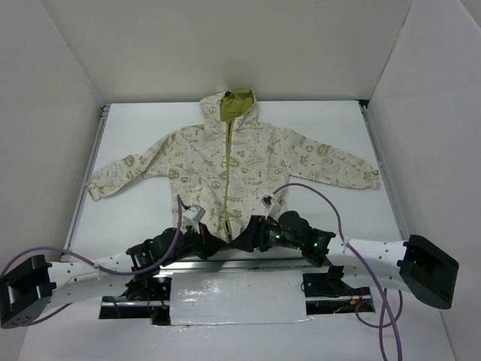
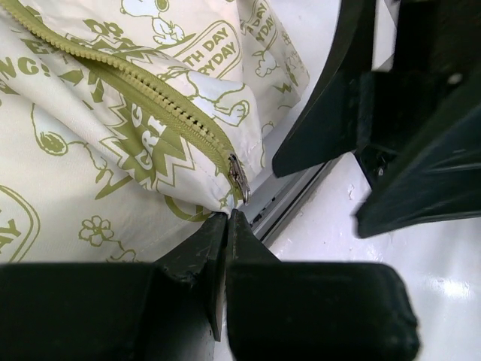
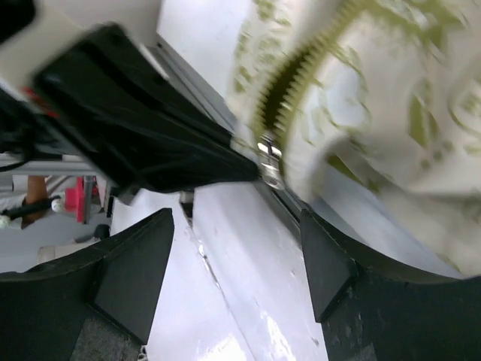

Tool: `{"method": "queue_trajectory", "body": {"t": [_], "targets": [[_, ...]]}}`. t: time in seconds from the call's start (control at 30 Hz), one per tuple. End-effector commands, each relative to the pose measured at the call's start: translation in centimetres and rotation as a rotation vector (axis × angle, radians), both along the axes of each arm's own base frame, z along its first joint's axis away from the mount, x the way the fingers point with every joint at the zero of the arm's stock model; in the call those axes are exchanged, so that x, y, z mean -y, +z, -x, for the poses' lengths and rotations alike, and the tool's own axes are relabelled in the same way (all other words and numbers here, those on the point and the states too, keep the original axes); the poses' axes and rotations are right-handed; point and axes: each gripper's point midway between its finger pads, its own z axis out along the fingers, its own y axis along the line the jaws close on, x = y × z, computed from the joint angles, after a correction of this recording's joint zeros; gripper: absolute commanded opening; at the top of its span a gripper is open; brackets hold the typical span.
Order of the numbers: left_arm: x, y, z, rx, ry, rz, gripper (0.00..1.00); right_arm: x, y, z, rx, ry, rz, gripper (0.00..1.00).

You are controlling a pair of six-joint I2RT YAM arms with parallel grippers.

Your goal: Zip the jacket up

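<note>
Top external: the jacket [image 1: 255, 162] lies flat on the desk [image 1: 120, 218], hem at the near edge. Left wrist: the left end effector [image 2: 226, 219], pressed together, pinches the hem just below the zipper pull [image 2: 239, 179]. Right wrist: the right end effector [image 3: 237, 259] is spread, with the pull just beyond its gap.

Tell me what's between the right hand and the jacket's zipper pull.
Only bare table, in the right wrist view; the open right hand sits short of the pull, touching nothing.
</note>
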Motion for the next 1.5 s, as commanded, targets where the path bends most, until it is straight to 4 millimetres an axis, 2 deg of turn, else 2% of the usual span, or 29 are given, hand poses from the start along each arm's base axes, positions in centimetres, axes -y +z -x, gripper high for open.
{"method": "queue_trajectory", "body": {"t": [0.0, 0.17, 0.3, 0.6, 1.13, 1.47], "targets": [[1.5, 2.9, 0.1, 0.041, -0.039, 0.093, 0.0, 0.5, -0.2, -0.1, -0.074, -0.095, -0.066, 0.75], [1.7, 3.0, 0.1, 0.039, -0.044, 0.096, 0.0, 0.1, -0.3, 1.1, -0.088, -0.089, -0.05, 0.74], [1.8, 3.2, 0.1, 0.042, -0.046, 0.103, 0.0, -0.6, 0.5, 1.9, -0.112, -0.05, -0.105, 0.73], [2.2, 3.6, 0.0, 0.042, -0.054, 0.113, 0.0, -2.4, 0.0, 2.2, -0.186, -0.053, -0.132, 0.7], [2.3, 3.8, 0.3, 0.049, -0.067, 0.122, 0.0, -3.3, -0.4, 1.2, -0.178, -0.094, -0.123, 0.65], [2.2, 3.6, 0.4, 0.048, -0.072, 0.119, 0.0, -3.0, 0.3, 0.7, -0.126, -0.107, -0.117, 0.62]]}}
